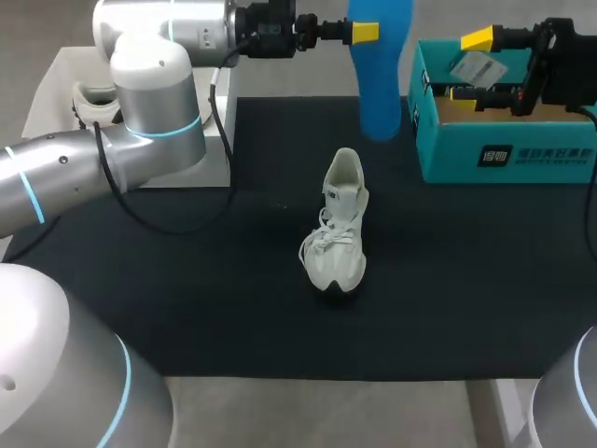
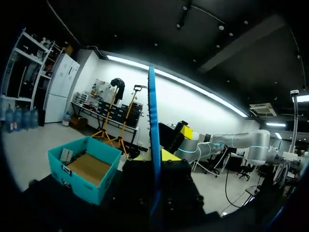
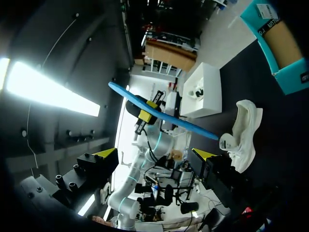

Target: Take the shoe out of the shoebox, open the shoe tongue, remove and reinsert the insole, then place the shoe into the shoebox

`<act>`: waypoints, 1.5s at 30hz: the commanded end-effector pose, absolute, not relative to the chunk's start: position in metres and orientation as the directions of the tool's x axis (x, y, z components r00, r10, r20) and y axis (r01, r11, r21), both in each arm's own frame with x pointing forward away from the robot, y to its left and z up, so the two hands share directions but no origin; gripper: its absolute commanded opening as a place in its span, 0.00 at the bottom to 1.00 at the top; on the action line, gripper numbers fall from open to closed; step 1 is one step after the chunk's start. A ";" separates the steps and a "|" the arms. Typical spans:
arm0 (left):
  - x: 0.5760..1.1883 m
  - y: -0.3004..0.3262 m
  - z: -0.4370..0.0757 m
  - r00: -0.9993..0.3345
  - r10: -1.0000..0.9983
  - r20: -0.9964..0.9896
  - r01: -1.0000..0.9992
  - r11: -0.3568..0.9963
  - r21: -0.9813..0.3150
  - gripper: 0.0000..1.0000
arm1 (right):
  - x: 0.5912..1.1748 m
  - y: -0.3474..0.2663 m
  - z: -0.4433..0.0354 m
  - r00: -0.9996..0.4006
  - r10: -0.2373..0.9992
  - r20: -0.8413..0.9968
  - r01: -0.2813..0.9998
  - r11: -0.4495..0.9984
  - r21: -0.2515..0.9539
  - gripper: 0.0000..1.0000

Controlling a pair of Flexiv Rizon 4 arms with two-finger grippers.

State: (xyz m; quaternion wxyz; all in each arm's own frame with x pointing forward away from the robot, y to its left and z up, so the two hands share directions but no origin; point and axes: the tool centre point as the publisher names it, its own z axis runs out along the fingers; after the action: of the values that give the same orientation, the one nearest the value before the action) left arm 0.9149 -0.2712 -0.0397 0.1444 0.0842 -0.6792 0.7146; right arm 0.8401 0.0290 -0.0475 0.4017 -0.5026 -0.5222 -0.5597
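A white shoe [image 1: 338, 229] stands upright in the middle of the black mat, laces loose and tongue up; the right wrist view also shows this shoe [image 3: 241, 133]. My left gripper [image 1: 368, 34] is raised at the back centre, shut on the middle of a blue insole [image 1: 378, 75] that reaches above and below it. The left wrist view shows the insole [image 2: 153, 140] edge-on between the fingers. My right gripper [image 1: 469, 65] is wide open above the teal shoebox [image 1: 522, 154], holding nothing. From the right wrist, the insole [image 3: 164, 116] lies ahead of the open fingers.
A white box [image 1: 56, 84] with another shoe [image 1: 93, 101] inside stands at the back left, behind my left arm. The open teal shoebox [image 2: 79, 186] holds only a paper card. The black mat [image 1: 187, 308] covers most of the table.
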 end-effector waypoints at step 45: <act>0.930 -0.283 -0.015 -0.161 0.012 -0.987 0.942 -0.295 -0.157 0.00 | 0.841 0.030 -0.048 -0.172 0.076 0.982 0.975 -0.133 0.181 1.00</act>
State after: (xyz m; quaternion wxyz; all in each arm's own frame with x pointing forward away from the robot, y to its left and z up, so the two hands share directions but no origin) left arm 0.9197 -0.2843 -0.0168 -0.2392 -0.3549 -0.5478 0.7189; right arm 0.8407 0.0291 -0.0477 0.4019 -0.5021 -0.5226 -0.5597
